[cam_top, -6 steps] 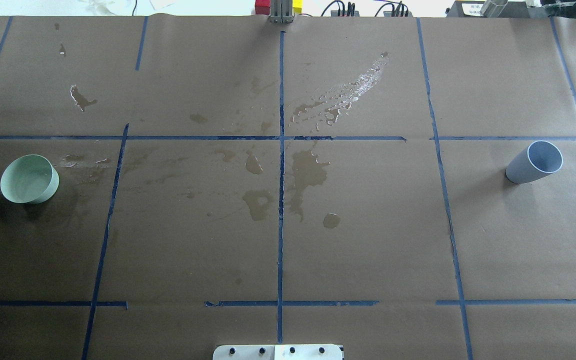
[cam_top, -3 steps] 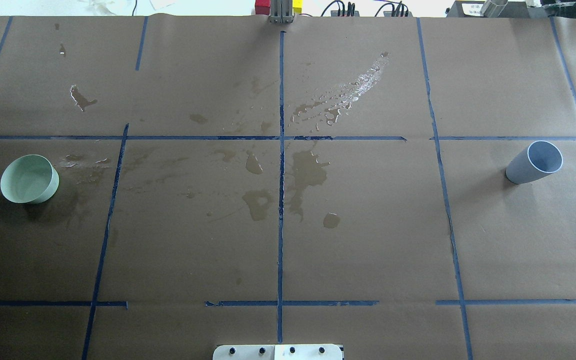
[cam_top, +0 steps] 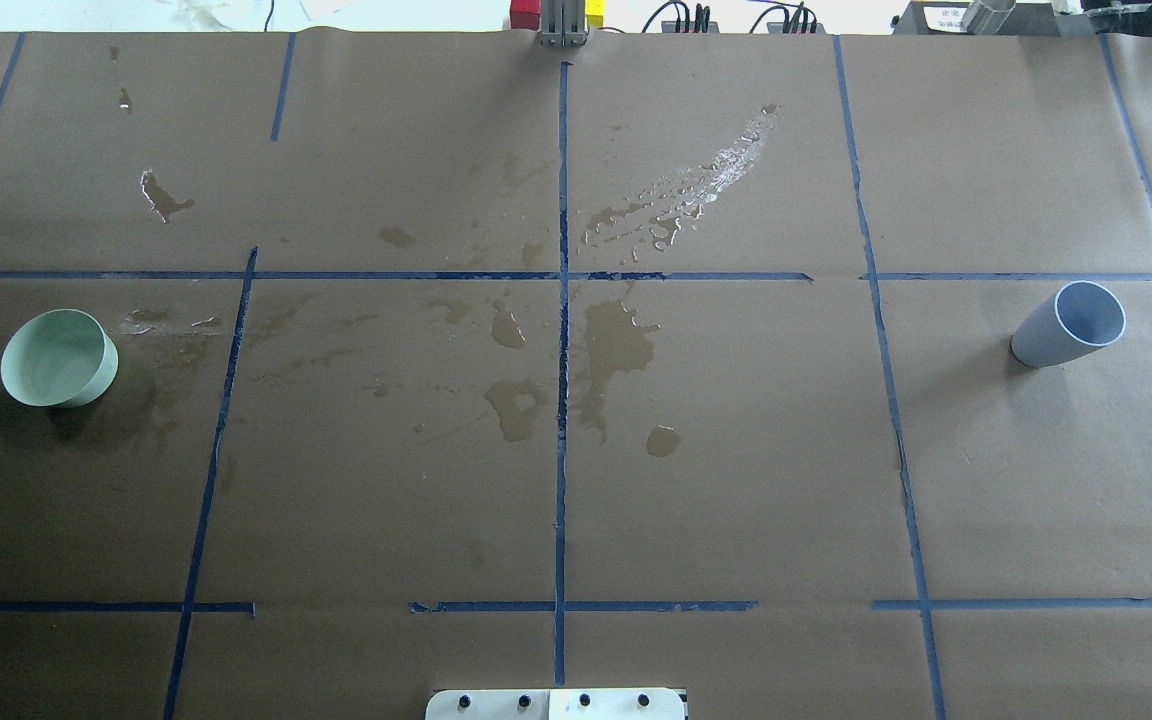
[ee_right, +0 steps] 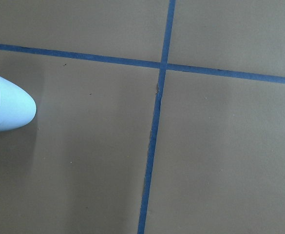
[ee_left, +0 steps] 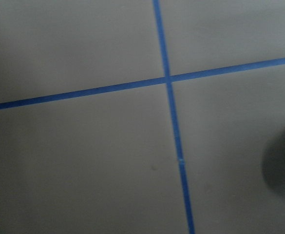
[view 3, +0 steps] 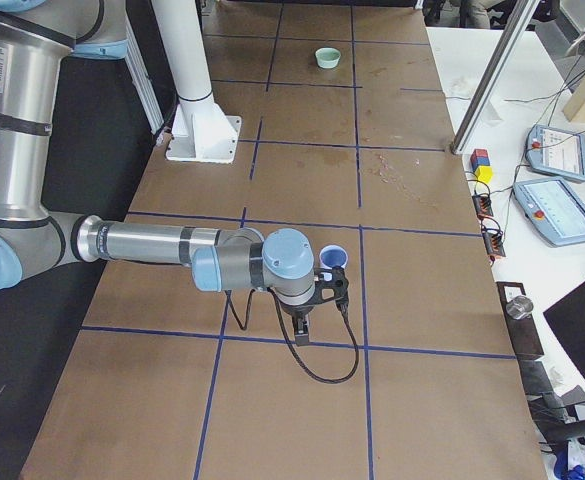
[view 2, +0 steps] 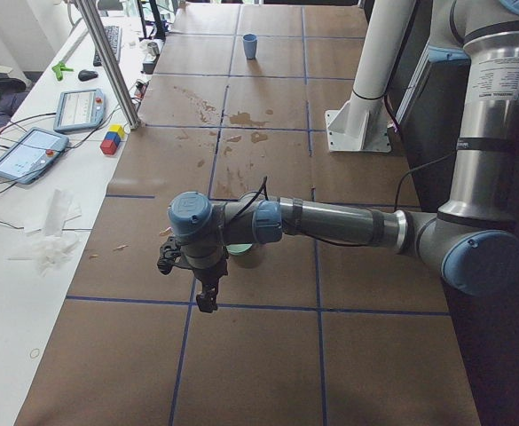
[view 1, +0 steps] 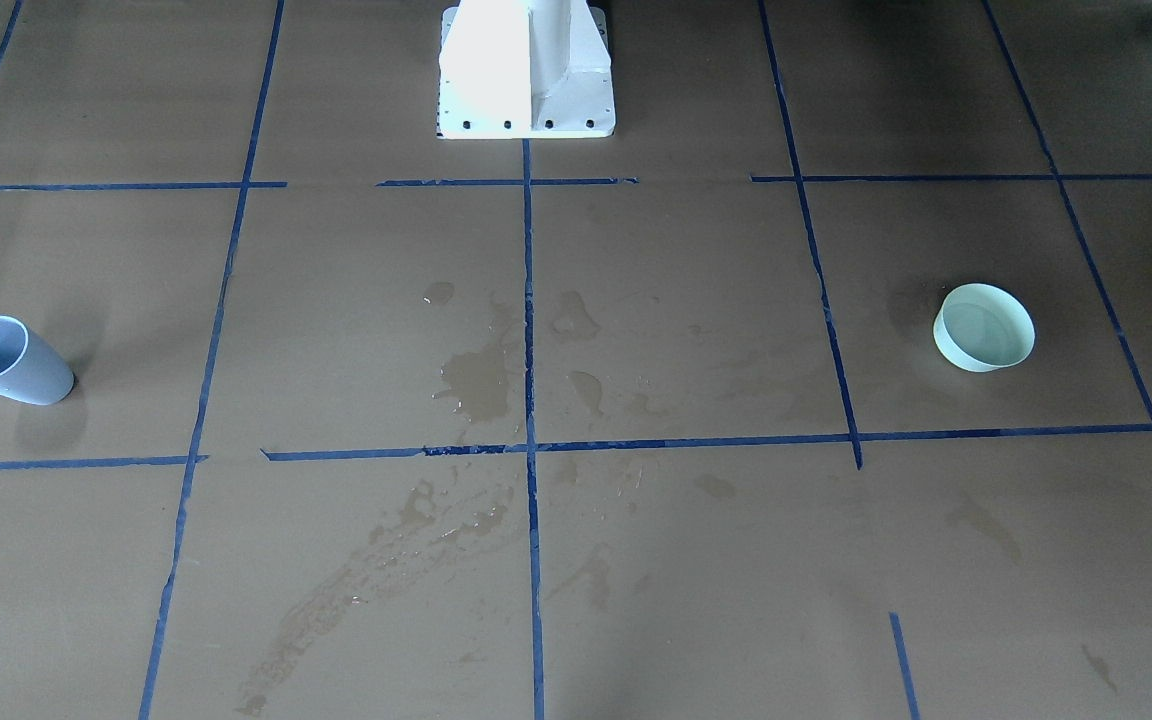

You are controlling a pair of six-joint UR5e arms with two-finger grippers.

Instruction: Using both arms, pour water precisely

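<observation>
Both green bowl and blue cup stay put.

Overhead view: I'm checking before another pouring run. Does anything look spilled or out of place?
The brown paper is wet: dark puddles beside the centre tape line, a glistening streak beyond them, and damp marks next to the green bowl. Around the blue cup the paper looks dry.

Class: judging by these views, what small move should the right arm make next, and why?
Probably shift the right gripper toward the blue cup: it stands ungrasped on the paper, at the wrist view's edge, the gripper hanging beside it.
</observation>
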